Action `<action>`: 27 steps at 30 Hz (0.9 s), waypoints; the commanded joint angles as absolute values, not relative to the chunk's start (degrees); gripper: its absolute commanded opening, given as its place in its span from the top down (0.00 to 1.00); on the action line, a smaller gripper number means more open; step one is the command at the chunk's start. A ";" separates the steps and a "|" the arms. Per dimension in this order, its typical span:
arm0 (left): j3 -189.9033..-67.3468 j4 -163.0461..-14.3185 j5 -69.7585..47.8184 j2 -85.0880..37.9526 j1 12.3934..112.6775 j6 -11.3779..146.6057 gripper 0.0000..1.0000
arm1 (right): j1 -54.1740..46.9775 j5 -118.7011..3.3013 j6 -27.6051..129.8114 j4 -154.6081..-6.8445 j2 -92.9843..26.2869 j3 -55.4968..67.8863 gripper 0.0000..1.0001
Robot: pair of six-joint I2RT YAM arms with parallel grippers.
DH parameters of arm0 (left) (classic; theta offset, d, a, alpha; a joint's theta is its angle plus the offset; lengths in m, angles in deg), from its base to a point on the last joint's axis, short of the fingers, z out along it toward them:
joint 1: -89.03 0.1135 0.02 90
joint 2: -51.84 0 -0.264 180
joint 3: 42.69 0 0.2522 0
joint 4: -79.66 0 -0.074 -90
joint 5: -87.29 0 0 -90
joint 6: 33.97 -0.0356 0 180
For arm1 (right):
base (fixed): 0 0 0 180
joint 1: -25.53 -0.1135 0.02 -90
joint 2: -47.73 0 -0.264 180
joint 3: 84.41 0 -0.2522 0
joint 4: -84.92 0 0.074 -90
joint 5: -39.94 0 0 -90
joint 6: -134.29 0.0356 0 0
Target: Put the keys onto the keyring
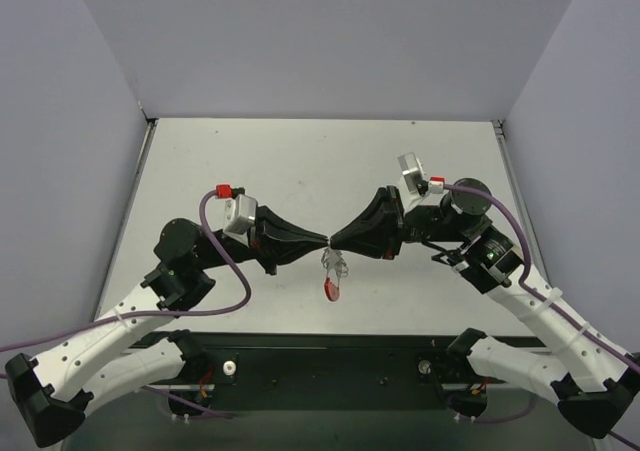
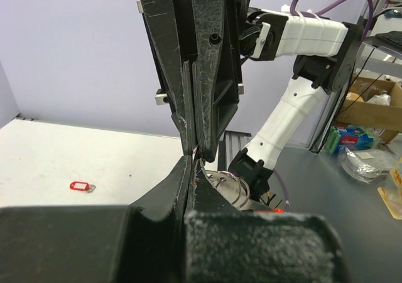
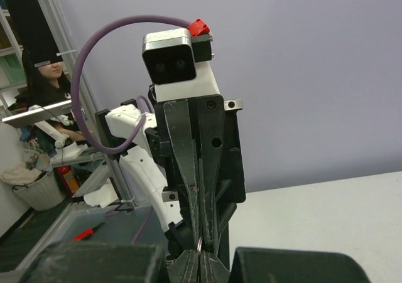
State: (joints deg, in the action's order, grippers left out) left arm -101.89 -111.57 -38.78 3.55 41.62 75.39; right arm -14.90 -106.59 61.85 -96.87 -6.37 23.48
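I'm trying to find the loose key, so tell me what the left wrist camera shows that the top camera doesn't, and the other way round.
Only the left wrist view: a red-tagged key lying alone on the white table, with nothing touching it. I can't find it from above; the right arm may hide it.
Only the top view: the keyring hanging whole over the table, red arc lowest.
Both: the left gripper and right gripper shut tip to tip, seemingly pinching the keyring's silver rings.

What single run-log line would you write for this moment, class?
left gripper: shut on keyring | right gripper: shut on keyring | red-tagged key: on table, apart
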 commanded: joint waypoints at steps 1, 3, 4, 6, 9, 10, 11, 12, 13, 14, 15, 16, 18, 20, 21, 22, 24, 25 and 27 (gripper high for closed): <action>-106.46 -106.99 -40.50 3.32 41.40 73.09 1.00 | -14.99 -107.19 59.50 -95.15 -8.69 19.61 1.00; -108.74 -100.86 -40.33 3.41 41.40 70.72 0.92 | -14.99 -107.01 56.69 -91.71 -9.30 17.60 1.00; -109.53 -98.64 -40.24 3.41 41.40 69.75 0.84 | -14.99 -107.01 55.90 -88.30 -9.48 16.97 1.00; -112.08 -92.33 -40.33 3.32 41.31 67.12 0.79 | -14.90 -106.49 53.01 -84.86 -10.01 14.96 1.00; -114.28 -86.69 -41.03 3.06 41.31 64.39 0.76 | -14.99 -106.75 50.01 -78.52 -10.89 13.19 1.00; -114.64 -84.75 -41.29 2.97 41.31 63.95 0.76 | -14.99 -106.92 49.13 -75.99 -11.15 11.97 1.00; -114.99 -84.04 -41.64 2.71 41.40 63.34 0.77 | -14.99 -107.01 48.51 -74.74 -11.42 11.52 1.00; -115.34 -82.38 -41.82 2.53 41.31 62.98 0.77 | -14.99 -107.53 47.99 -73.69 -12.11 10.99 1.00; -116.04 -81.66 -42.17 2.27 41.31 62.80 0.76 | -14.99 -107.37 46.76 -71.41 -12.30 10.03 1.00; -116.39 -80.79 -42.26 1.75 41.40 61.93 0.76 | -14.99 -107.45 46.31 -70.61 -12.47 9.76 1.00; -116.75 -78.95 -42.17 1.48 41.40 61.49 0.76 | -14.99 -107.45 45.96 -69.99 -12.56 9.50 1.00; -117.27 -77.98 -42.08 1.30 41.31 61.05 0.76 | -14.99 -107.36 45.44 -69.29 -12.56 9.32 1.00; -117.98 -75.35 -41.91 0.51 41.31 59.82 0.72 | -14.99 -107.45 45.00 -68.49 -12.82 8.62 1.00; -119.03 -73.93 -42.61 -0.36 41.31 58.94 0.70 | -14.99 -107.45 44.73 -66.56 -13.09 7.57 1.00; -119.29 -72.88 -43.39 -0.63 41.31 58.85 0.67 | -14.99 -107.36 43.42 -65.86 -13.61 7.30 1.00; -119.65 -72.61 -43.92 -1.24 41.31 58.85 0.66 | -14.99 -107.28 43.24 -64.90 -13.79 7.04 1.00; -120.26 -71.64 -45.15 -1.95 41.31 58.67 0.65 | -14.99 -107.27 42.62 -64.01 -14.23 6.51 1.00; -120.44 -71.46 -45.42 -2.56 41.31 58.58 0.65 | -14.99 -107.28 42.53 -63.83 -14.32 6.33 1.00; -120.79 -71.02 -45.86 -3.18 41.31 58.50 0.64 | -14.99 -107.36 42.36 -63.48 -14.58 6.24 1.00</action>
